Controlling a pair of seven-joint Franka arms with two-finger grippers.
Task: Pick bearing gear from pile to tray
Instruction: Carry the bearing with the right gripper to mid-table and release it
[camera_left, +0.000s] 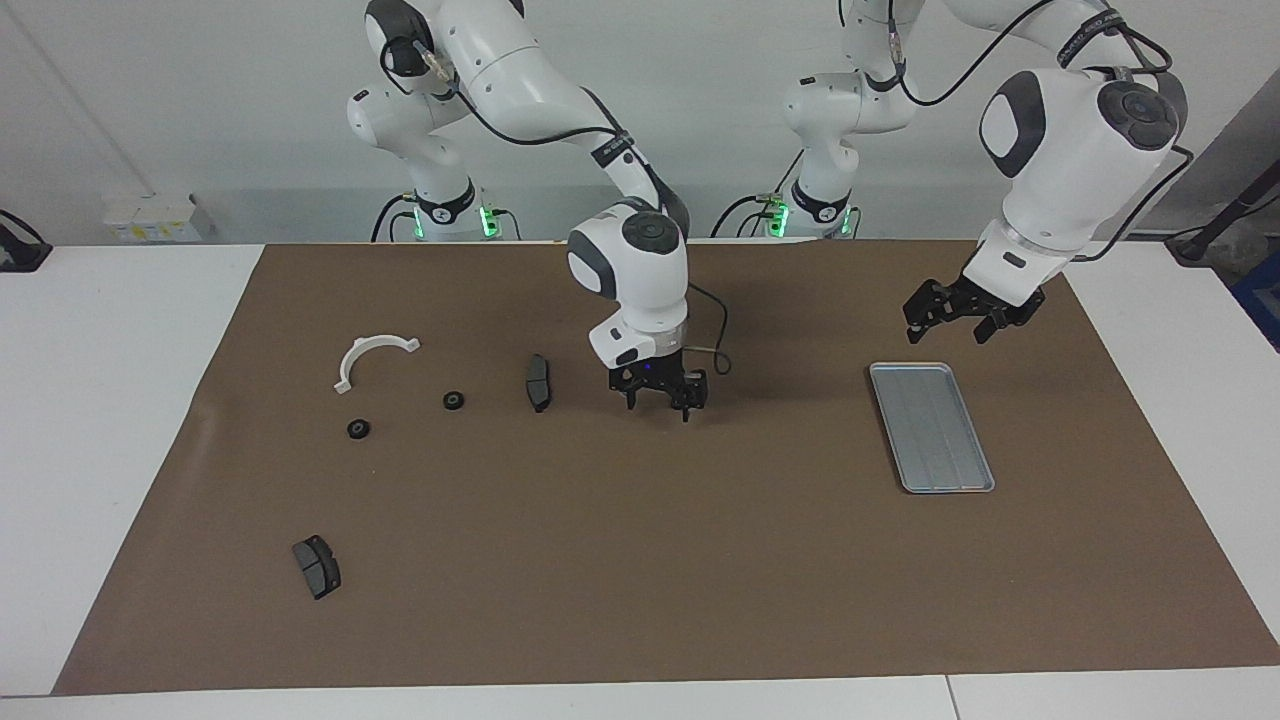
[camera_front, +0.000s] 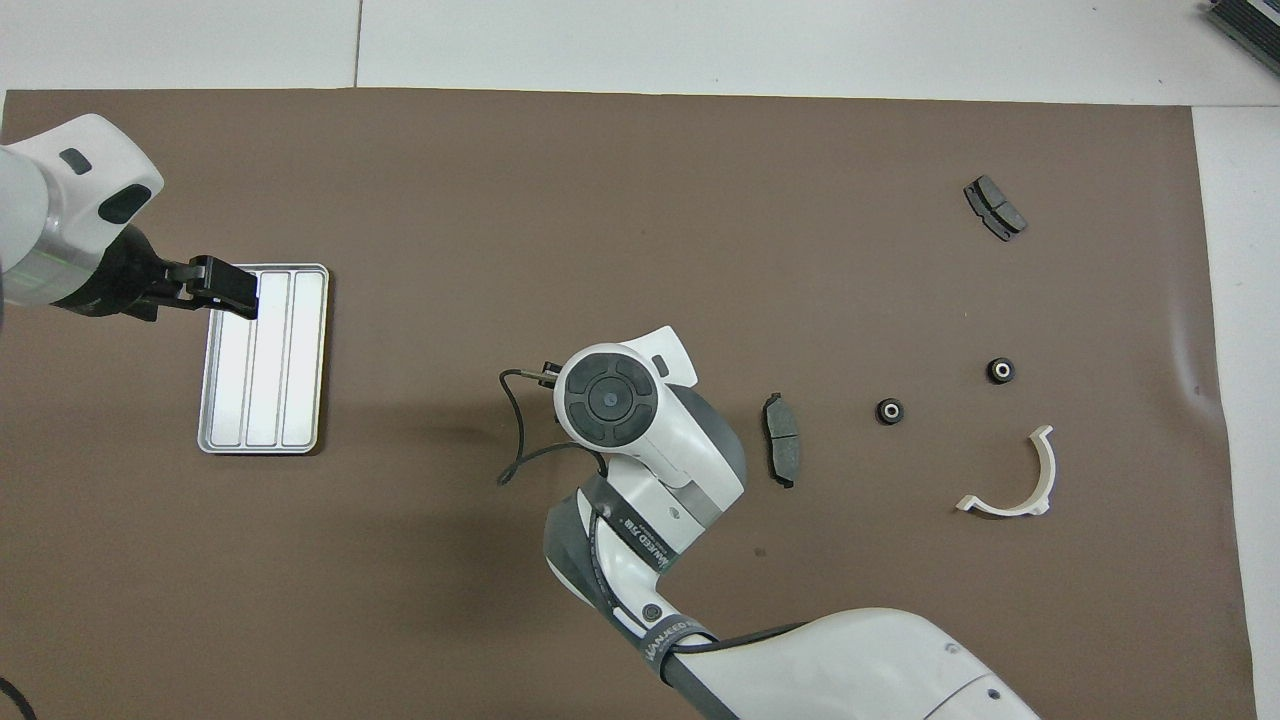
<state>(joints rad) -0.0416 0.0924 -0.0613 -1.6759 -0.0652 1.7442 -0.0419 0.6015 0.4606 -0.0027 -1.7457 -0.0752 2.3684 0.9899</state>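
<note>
With right fingers (camera_left: 688, 404) spread empty above the desk (camera_left: 700, 560) and left fingers (camera_left: 914, 310) open over the tray (camera_left: 962, 478), swing to nine o'clock in the facing view, past the brake pad (camera_left: 538, 382), and centre over the nearest gear (camera_left: 454, 400) before descending.

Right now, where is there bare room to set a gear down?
The tray is bare, below the open left gripper. Bare mat lies between it and the open right gripper. Crowded: brake pad, gears, bracket toward the right arm's end.
</note>
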